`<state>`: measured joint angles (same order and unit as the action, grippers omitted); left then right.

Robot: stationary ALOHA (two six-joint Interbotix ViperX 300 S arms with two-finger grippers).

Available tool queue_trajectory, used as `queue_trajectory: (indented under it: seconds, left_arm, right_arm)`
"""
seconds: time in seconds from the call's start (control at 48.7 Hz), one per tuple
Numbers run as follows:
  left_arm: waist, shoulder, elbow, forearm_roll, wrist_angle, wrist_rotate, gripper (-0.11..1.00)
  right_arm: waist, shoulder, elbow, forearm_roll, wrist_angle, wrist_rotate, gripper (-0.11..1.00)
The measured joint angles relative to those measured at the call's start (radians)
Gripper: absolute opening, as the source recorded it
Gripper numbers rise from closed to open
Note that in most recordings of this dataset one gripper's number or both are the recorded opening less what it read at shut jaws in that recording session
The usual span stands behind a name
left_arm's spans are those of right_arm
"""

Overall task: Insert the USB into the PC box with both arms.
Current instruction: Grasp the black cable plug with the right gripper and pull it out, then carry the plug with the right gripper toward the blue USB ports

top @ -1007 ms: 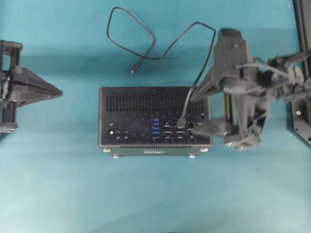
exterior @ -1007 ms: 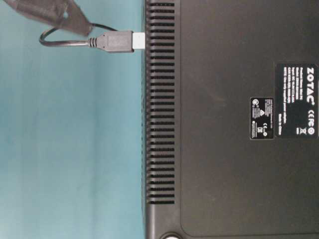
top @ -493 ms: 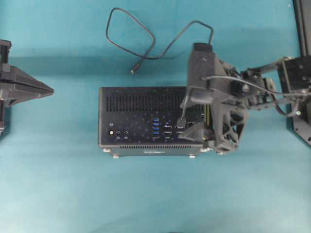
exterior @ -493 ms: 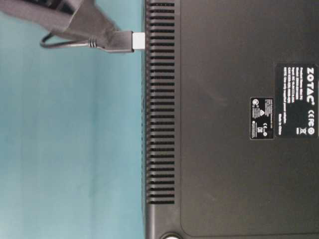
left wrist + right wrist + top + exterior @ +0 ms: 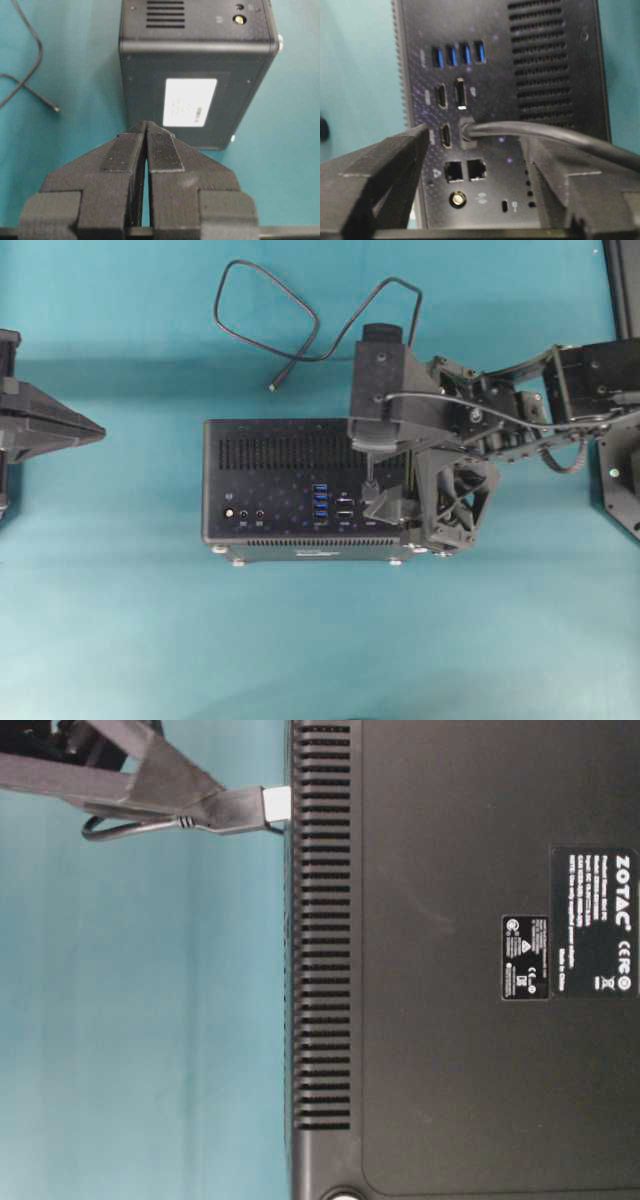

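Left gripper (image 5: 92, 430) sits well left of the PC box (image 5: 270, 455), fingers pressed together, holding nothing — it has drawn a little further left over the last second.

PC box lies mid-table on the teal mat (image 5: 300, 640), port panel facing up, four blue ports (image 5: 320, 502) near its middle.

The change is on the right: the right gripper (image 5: 385, 475) has swung in from the box's right edge and now hangs over the port panel. Its jaws are apart, straddling the USB (image 5: 240, 808) and narrowing, but whether a pad touches yet I cannot tell. The USB stands in a socket right of the blue ports, silver tip partly showing in the table-level view — probably not fully seated.

Cable (image 5: 260, 310) loops on the far mat; its slim tip (image 5: 273, 388) lies free. It crosses under the right wrist and may snag.
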<state>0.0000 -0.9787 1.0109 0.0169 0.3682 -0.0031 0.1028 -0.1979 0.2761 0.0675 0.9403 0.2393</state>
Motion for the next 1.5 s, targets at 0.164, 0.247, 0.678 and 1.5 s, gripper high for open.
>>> queue_trajectory:
  seconds: [0.164,0.247,0.678,1.5]
  left_arm:
    - [0.000,-0.021,0.011,-0.002,0.000,-0.002,0.00]
    - [-0.002,-0.028,0.012,0.000,0.000,-0.002,0.00]
    - [0.000,-0.028,0.012,0.000,0.000,-0.003,0.00]
    - [0.000,-0.037,0.014,0.000,-0.002,-0.028,0.00]
  right_arm:
    - [-0.002,0.002,-0.002,0.000,-0.002,0.000,0.45]
    - [-0.003,0.002,-0.002,0.000,0.000,0.000,0.32]
    - [-0.012,0.015,-0.118,-0.072,0.058,0.000,0.12]
    - [0.066,0.094,-0.110,-0.235,-0.081,0.006,0.11]
